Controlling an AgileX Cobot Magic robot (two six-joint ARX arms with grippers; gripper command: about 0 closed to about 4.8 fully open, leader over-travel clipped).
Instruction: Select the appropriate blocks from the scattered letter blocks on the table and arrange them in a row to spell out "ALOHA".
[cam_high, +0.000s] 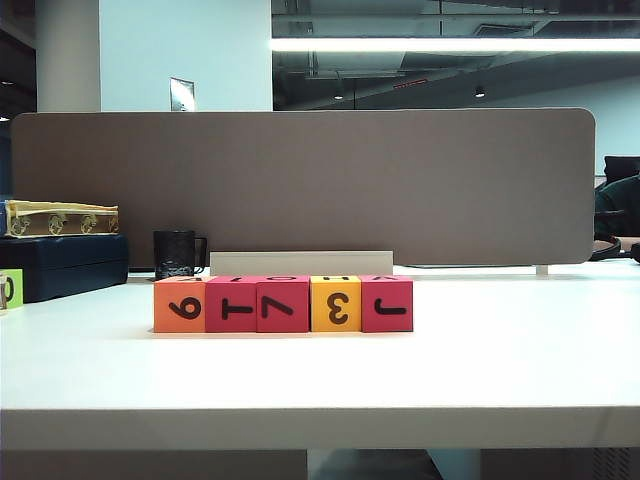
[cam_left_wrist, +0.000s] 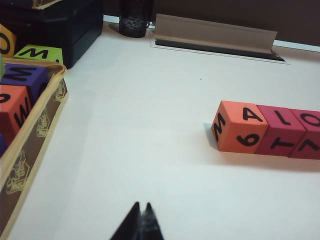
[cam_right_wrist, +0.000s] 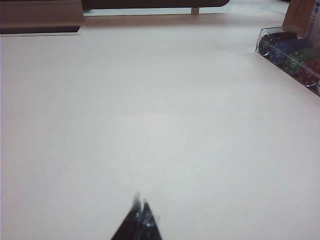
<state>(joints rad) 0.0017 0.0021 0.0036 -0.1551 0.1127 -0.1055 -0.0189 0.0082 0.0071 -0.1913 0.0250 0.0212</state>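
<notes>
Five blocks stand touching in one row on the white table (cam_high: 500, 360): an orange block (cam_high: 180, 305), two crimson-pink blocks (cam_high: 231, 304) (cam_high: 283, 304), a yellow block (cam_high: 335, 304) and a last crimson-pink block (cam_high: 386, 304). In the left wrist view the orange block (cam_left_wrist: 239, 127) shows A on top, and the pink ones beside it show L (cam_left_wrist: 281, 126) and O (cam_left_wrist: 309, 125). My left gripper (cam_left_wrist: 141, 205) is shut and empty over bare table, well short of the row. My right gripper (cam_right_wrist: 140, 202) is shut and empty over bare table, with no block in its view. Neither arm shows in the exterior view.
A yellow-rimmed box (cam_left_wrist: 35, 130) of spare letter blocks lies beside the left gripper, with a lime-green cube (cam_left_wrist: 39, 53) and a dark case (cam_left_wrist: 65, 25) behind it. A black mug (cam_high: 175, 253) and the grey-brown divider (cam_high: 300, 185) stand at the back. A clear case of coloured discs (cam_right_wrist: 292, 55) lies to the right.
</notes>
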